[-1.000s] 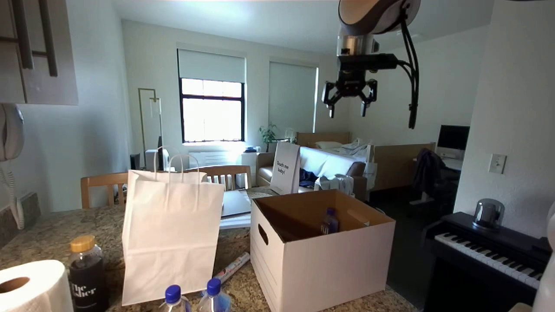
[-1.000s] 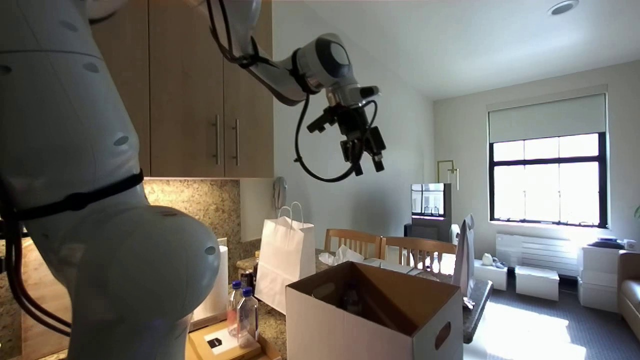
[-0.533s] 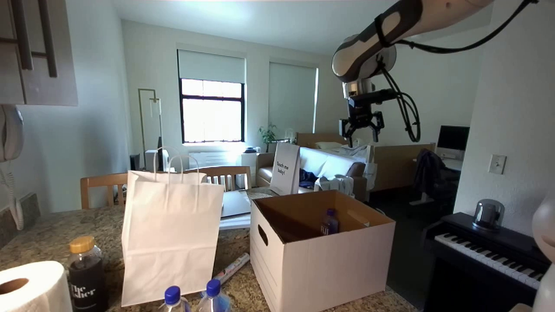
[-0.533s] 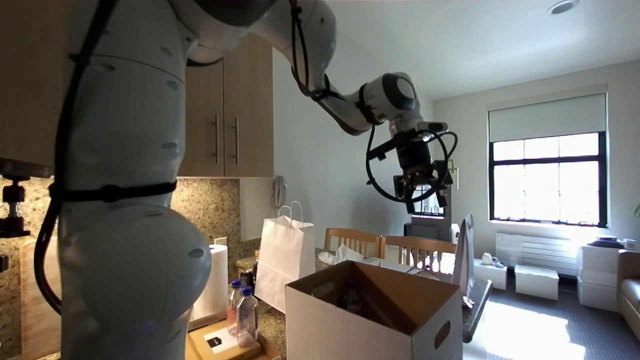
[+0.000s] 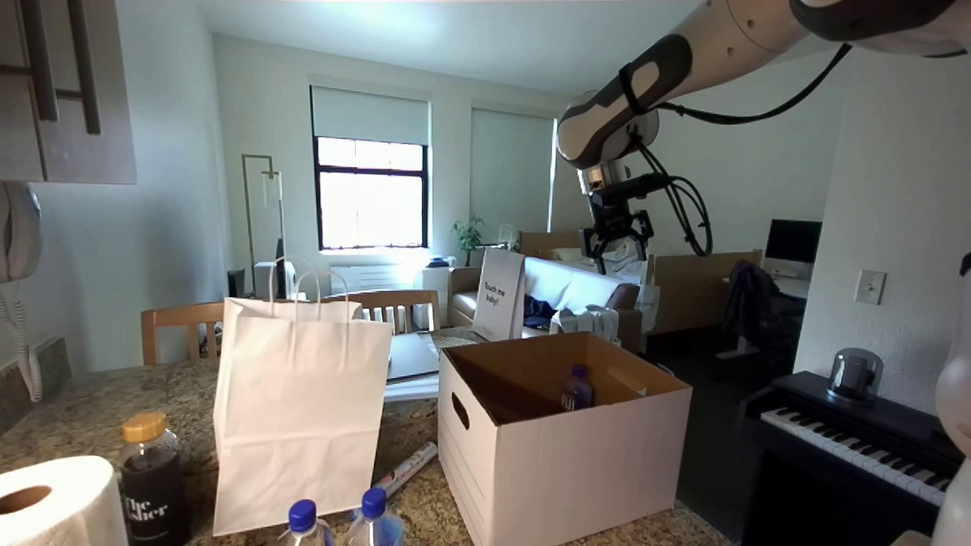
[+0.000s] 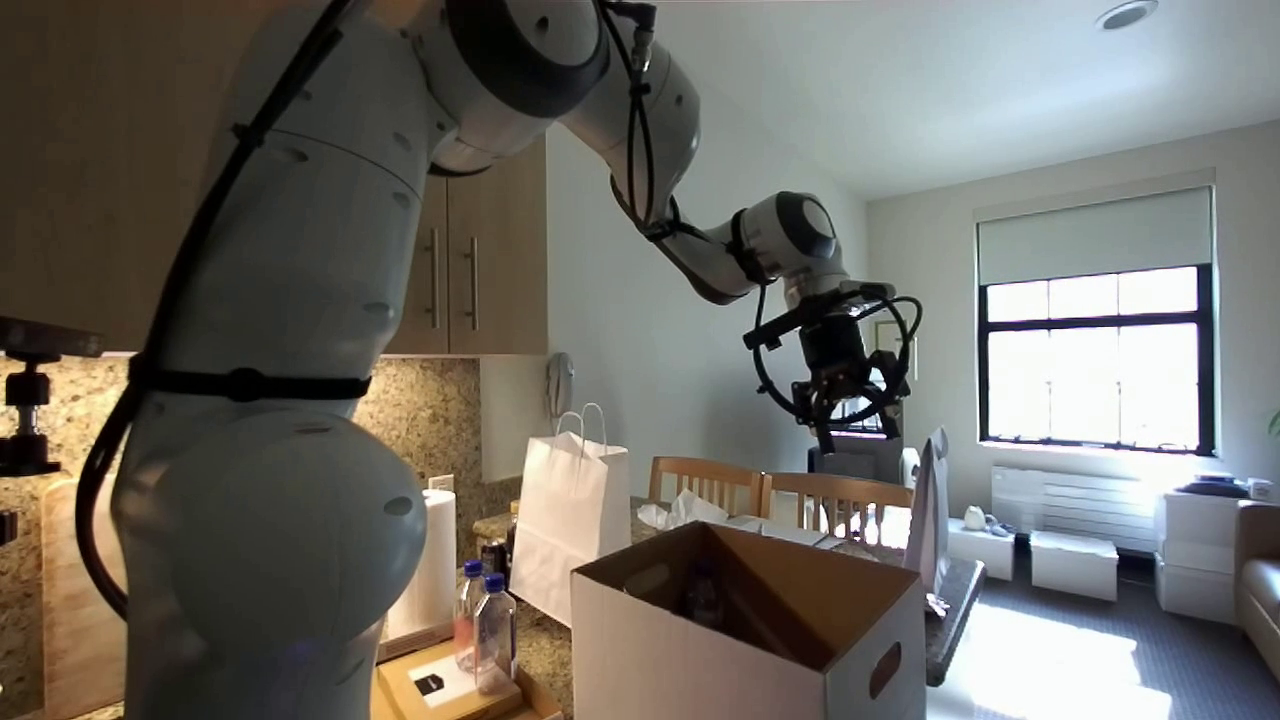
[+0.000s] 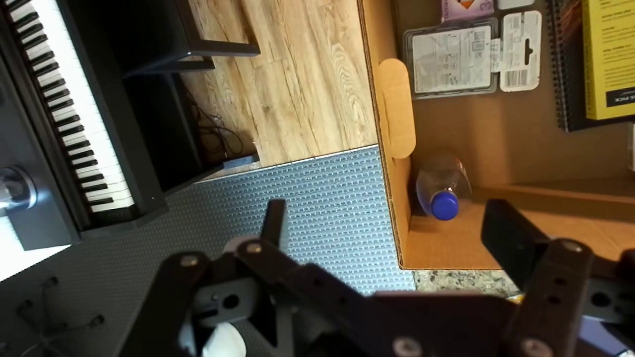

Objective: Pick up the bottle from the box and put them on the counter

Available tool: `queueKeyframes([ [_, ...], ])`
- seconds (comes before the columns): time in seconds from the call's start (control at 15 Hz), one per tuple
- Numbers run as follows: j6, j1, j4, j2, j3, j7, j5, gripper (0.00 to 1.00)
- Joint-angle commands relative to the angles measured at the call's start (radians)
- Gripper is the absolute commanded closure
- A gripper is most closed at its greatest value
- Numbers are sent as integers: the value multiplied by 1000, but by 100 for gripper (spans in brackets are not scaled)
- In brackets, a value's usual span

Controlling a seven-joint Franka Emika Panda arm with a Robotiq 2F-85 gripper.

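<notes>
One clear bottle with a blue cap stands inside the box near a corner. It shows in both exterior views (image 5: 578, 390) (image 6: 704, 602) and in the wrist view (image 7: 441, 186). The white box (image 5: 592, 470) (image 6: 700, 650) with brown inside (image 7: 397, 218) rests on the speckled counter (image 5: 152, 390) (image 7: 459, 279). My gripper (image 5: 622, 260) (image 6: 858, 438) is open and empty, well above the box and apart from the bottle. In the wrist view the bottle lies beyond the fingers (image 7: 386, 204), nearer the right one. Two like bottles (image 5: 374, 523) (image 6: 468, 615) stand outside the box.
A white paper bag (image 5: 303, 417) stands beside the box. A dark jar (image 5: 154, 485) and a paper roll (image 5: 61, 504) are at the near left. A sign (image 5: 499, 294) stands behind the box. Packages (image 7: 454, 58) and a yellow book (image 7: 610, 59) lie in the box.
My gripper has come down and, in an exterior view, swung right toward the space above the box. Its fingers stay open. The bottles and the box have not moved.
</notes>
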Motion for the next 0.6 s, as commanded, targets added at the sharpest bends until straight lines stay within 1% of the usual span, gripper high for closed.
queueKeyframes([
  [0.0, -3, 5, 3, 0, -6, -1, 1, 0],
  [0.07, -47, -3, 34, 31, -1, -40, 57, 0],
  [0.2, -37, -9, 62, 70, 5, -42, 143, 0],
  [0.33, -25, -13, 87, 100, 12, -83, 211, 0],
  [0.47, 23, -9, 110, 131, 11, -51, 252, 0],
  [0.53, 36, -6, 125, 148, 10, -48, 252, 0],
])
